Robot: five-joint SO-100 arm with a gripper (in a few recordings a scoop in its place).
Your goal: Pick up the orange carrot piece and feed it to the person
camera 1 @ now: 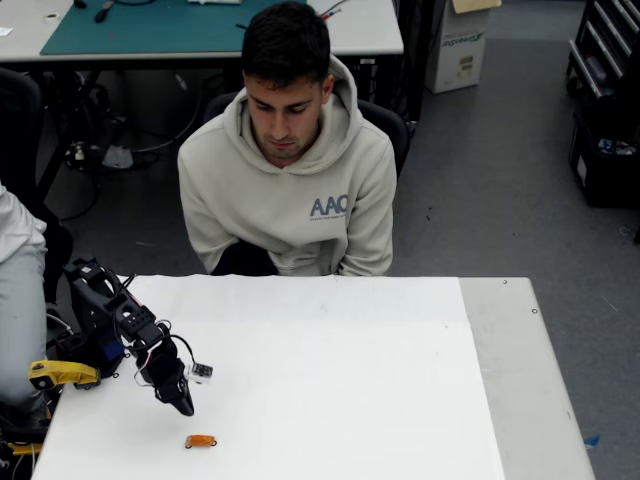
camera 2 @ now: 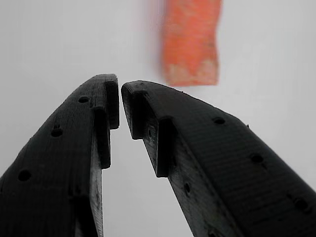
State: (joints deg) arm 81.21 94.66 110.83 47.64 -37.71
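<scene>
Near the table's front-left corner, the carrot [camera 1: 201,441] lies bare on the white table [camera 1: 400,400], not yet picked up; the whole grasp, lift and carry to the person [camera 1: 288,180], seated at the far edge, is left for me to do. My gripper [camera 1: 185,406] hangs just beyond the carrot, apart from it. At the wrist camera the gripper [camera 2: 120,94] is all but closed, only a sliver of gap at the tips, empty, with the carrot [camera 2: 191,42] just ahead and slightly right. I judge it must open first.
</scene>
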